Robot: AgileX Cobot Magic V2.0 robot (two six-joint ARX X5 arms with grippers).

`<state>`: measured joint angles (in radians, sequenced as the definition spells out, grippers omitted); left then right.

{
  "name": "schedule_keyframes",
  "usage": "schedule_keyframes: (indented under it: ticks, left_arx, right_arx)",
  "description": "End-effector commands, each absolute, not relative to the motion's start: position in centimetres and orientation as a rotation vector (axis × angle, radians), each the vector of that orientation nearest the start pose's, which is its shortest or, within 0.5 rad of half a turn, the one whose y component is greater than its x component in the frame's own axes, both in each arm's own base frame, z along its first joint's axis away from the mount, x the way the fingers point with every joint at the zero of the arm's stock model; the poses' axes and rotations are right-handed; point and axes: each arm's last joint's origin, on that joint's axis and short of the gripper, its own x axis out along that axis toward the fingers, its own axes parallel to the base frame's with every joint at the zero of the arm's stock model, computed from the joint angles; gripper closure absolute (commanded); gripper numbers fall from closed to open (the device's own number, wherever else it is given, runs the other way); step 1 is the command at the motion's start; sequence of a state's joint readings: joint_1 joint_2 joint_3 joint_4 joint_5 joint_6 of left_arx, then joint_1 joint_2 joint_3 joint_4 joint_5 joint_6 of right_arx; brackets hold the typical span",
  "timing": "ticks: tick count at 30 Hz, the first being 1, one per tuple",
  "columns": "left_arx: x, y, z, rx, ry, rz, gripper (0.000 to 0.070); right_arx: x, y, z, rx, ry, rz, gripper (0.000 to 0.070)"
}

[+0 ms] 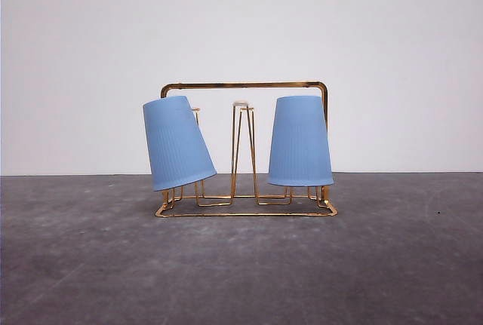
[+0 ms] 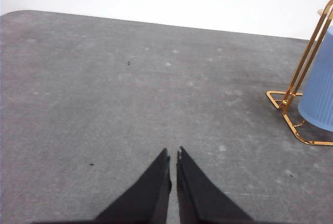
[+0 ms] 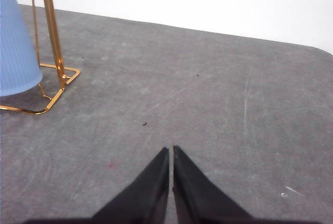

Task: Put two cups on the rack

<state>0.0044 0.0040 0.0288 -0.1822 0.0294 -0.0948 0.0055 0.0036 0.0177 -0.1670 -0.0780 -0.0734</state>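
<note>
Cups (image 1: 178, 142) (image 1: 300, 141) inverted over rack (image 1: 246, 85) prongs to drain; left gripper (image 2: 173, 156) and right gripper (image 3: 171, 151) pressed together, empty, near table's (image 1: 241, 265) front edge.

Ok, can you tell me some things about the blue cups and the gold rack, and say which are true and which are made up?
1. Both cups hang upside down on the rack. True.
2. The left cup hangs perfectly straight. False: it tilts, while the right cup sits nearly upright.
3. The middle prongs hold a cup. False: they are bare.
4. The left gripper is shut and holds nothing. True.
5. The right gripper grips a cup. False: it is shut above bare table, apart from the rack.
</note>
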Motion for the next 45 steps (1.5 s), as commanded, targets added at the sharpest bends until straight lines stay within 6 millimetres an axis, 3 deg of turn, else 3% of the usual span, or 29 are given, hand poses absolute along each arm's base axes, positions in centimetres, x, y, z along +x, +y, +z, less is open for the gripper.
schedule_keyframes:
  ticks: [1, 45]
  left_arx:
    - [9.55, -0.04, 15.00, -0.100, 0.177, -0.016, 0.0697]
    - [9.56, -0.04, 14.99, -0.100, 0.177, -0.016, 0.0697]
  right_arx:
    - [9.60, 0.29, 15.29, -0.059, 0.142, 0.089, 0.0688]
    - [9.60, 0.29, 15.29, -0.059, 0.142, 0.089, 0.0688]
